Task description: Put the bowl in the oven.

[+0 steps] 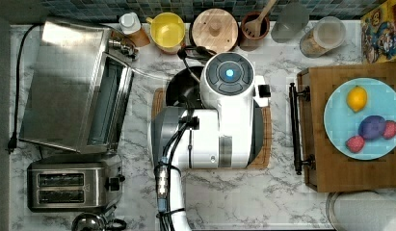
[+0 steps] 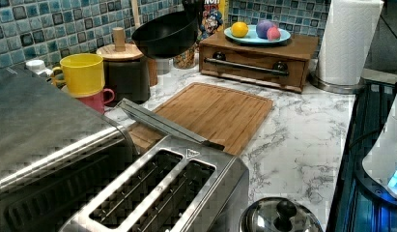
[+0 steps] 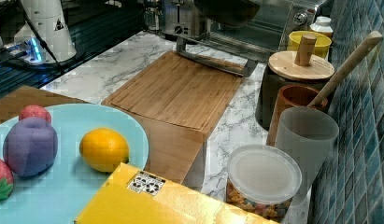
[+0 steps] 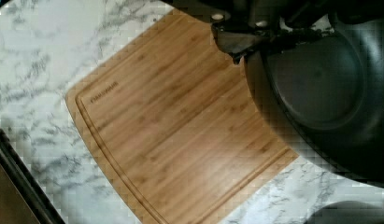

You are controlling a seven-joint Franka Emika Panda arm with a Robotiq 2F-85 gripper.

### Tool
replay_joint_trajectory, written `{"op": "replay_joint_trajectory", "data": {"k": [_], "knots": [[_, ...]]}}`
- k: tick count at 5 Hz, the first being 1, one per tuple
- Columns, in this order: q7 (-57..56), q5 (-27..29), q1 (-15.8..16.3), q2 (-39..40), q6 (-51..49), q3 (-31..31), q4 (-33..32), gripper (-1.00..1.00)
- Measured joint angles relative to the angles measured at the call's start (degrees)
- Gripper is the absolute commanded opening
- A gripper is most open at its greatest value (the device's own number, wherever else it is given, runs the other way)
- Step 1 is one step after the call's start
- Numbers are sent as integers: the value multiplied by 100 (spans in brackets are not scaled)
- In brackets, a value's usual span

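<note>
Above cutting board (image 2: 213, 113), 1 bowl (image 2: 164, 35), lifted

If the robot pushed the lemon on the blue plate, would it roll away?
Probably a bit. The lemon looks rounded and sits loose on the blue plate, so a nudge would likely roll it. It may wobble rather than roll straight, since it looks egg-shaped. The purple fruit close by might stop it.

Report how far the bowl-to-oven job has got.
Done: the bowl is lifted clear of the cutting board, and the oven door is already down in the left view. In hand: the gripper holds the bowl by its rim, tilted, in the air above the board. Left: carry it across to the oven opening, set it inside and let go.
</note>
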Motion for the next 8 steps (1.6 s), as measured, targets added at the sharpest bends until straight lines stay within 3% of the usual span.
{"op": "replay_joint_trajectory", "data": {"k": [3,5,8], "knots": [[-790,234,118,0,1130,302,-492,-100],[-789,186,289,240,972,810,-571,-100],[-632,198,452,967,1498,1041,-582,-100]]}}
